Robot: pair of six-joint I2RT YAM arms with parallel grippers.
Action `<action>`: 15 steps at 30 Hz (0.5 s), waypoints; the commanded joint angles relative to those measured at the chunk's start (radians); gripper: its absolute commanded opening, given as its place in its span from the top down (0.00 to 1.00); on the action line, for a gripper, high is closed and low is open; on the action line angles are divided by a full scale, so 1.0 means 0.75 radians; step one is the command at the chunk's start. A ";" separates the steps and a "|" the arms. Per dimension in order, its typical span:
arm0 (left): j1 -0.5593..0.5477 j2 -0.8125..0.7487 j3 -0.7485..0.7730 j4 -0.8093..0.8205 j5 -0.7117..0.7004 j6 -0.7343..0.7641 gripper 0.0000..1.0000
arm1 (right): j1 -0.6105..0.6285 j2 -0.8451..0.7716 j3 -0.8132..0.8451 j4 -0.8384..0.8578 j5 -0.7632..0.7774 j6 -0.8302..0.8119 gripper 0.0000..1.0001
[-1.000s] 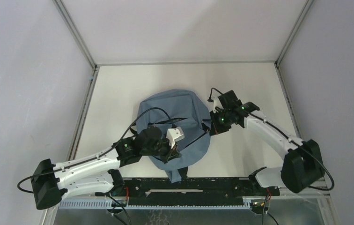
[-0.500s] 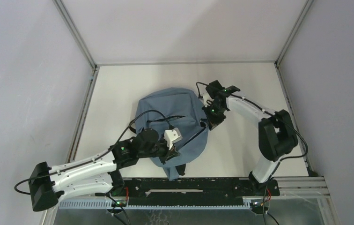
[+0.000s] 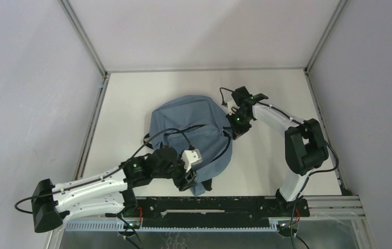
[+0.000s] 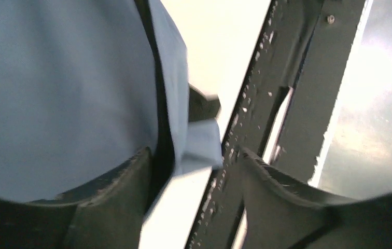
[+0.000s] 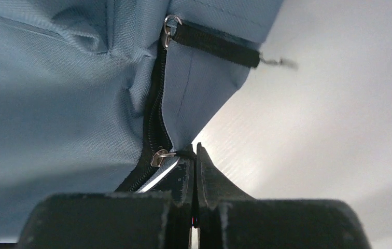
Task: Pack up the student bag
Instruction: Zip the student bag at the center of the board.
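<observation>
The student bag (image 3: 191, 132), soft blue-grey fabric, lies flat in the middle of the table. My left gripper (image 3: 190, 179) hovers at its near edge, open. In the left wrist view the bag's edge (image 4: 176, 104) with its black seam runs down between the spread fingers (image 4: 113, 202), and nothing is gripped. My right gripper (image 3: 234, 129) is at the bag's right side. In the right wrist view it (image 5: 194, 151) is shut on the black pull tab of the zip slider (image 5: 158, 157), at the end of the black zip.
A black mounting rail (image 3: 225, 205) runs along the near table edge, close behind the left gripper (image 4: 194, 174). A second zip slider (image 5: 169, 23) with a black strap sits higher on the bag. Grey walls and metal posts enclose the white table (image 3: 131, 98).
My left gripper has opened, let go of the bag fabric and drawn back toward the near edge. The right arm folded its elbow inward and its gripper moved slightly toward the far side, still shut.
</observation>
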 commanded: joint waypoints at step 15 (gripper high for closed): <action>-0.027 0.617 0.505 0.280 -0.192 -0.186 0.29 | 0.071 -0.242 0.008 0.169 0.069 0.019 1.00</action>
